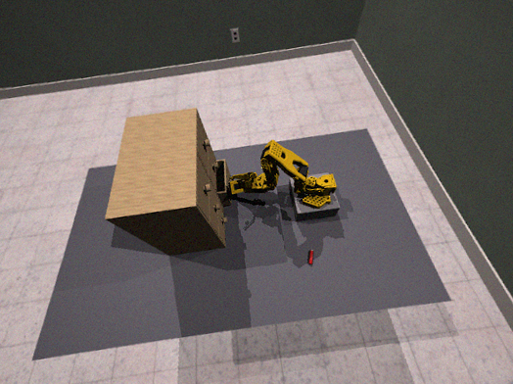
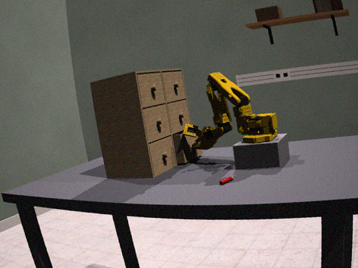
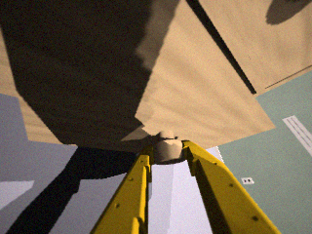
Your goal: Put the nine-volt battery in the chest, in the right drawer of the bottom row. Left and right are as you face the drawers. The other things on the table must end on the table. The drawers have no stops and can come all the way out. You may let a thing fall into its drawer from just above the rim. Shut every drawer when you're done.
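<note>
Clamping the round knob [image 3: 168, 152] of the bottom-right drawer [image 1: 225, 165] [image 2: 179, 147] [image 3: 205, 99], your pincer [image 1: 232, 188] [image 2: 192, 138] [image 3: 168, 149] faces the chest [image 1: 154, 163] [image 2: 121, 125] on the desk [image 1: 362, 268] [image 2: 279, 188]. In the top view, the chest stands toward the left edge, and your arm's grey pedestal [image 1: 317, 213] [image 2: 256, 154] toward the right. One red cylinder [image 1: 311, 257] [image 2: 226, 180] lies between the pedestal and the lower edge, clear of the arm. Count six drawers, two per row: five shut, one partly out, with the pincer in front of it. The top view shows you its shadowed opening; the exterior shows all three rows; the wrist view shows the gripped knob. You cannot tell where the nine-volt battery is.
</note>
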`<state>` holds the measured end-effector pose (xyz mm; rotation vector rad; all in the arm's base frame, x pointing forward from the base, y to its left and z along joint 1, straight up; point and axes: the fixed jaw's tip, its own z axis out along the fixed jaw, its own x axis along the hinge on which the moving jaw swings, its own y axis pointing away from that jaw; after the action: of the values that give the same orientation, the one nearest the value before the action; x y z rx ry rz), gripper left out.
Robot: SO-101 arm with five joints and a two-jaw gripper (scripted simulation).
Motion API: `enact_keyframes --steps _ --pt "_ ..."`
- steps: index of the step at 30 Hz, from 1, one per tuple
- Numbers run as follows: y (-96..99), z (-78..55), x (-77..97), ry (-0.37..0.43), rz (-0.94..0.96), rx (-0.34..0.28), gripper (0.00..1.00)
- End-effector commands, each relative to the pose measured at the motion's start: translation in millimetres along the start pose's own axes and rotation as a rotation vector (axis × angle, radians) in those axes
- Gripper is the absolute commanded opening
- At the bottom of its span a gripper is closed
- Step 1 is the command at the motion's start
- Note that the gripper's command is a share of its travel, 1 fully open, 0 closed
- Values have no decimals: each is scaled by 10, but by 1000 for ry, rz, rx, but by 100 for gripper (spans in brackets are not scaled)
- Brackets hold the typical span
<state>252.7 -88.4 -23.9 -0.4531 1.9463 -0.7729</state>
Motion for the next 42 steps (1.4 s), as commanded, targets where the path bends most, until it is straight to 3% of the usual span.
enact_keyframes --steps 1,42 --pt "6 -47 19 6 -5 -1 0" --pt "2 -159 80 18 2 11 0"
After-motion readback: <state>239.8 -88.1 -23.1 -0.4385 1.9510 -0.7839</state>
